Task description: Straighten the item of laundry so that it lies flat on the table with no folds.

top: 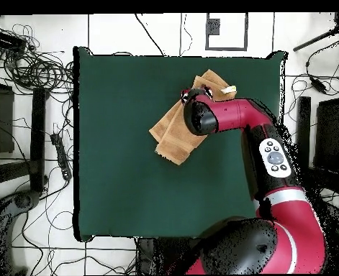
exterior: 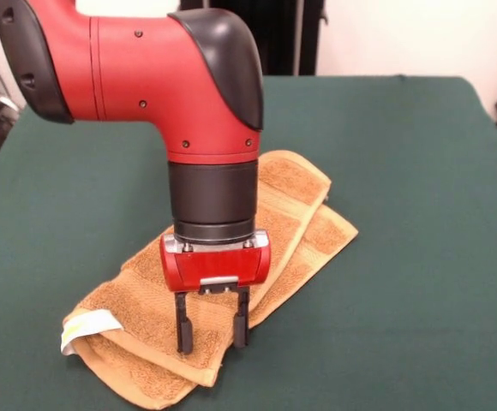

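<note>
**Pincer spread over the folded towel**

The towel (exterior: 223, 265) lies on the green table (exterior: 420, 257), folded over on itself into a long strip of overlapping layers, so it is not flat. In the front view the strip runs on a slant, one end low beside the near table edge and the other end higher up, behind the arm. Paler woven bands run along the folded edges. A small white and yellow care tag (exterior: 86, 330) sticks out at the towel's low end.

The gripper (exterior: 212, 332) hangs from the red arm (exterior: 146, 68) at a tilt over the towel's low half, a little way along the strip from the care tag. Its two black fingers (exterior: 182, 324) are spread apart with terry cloth showing in the gap between them, and nothing is pinched. The fingertips stand at or just above the top layer, close to the folded edge; whether they press on the cloth cannot be told.

In the overhead view the towel (top: 173, 135) sits close to one table (top: 129, 180) edge, and the arm's wrist covers part of the towel near the end that carries the tag (top: 227, 90).
</note>
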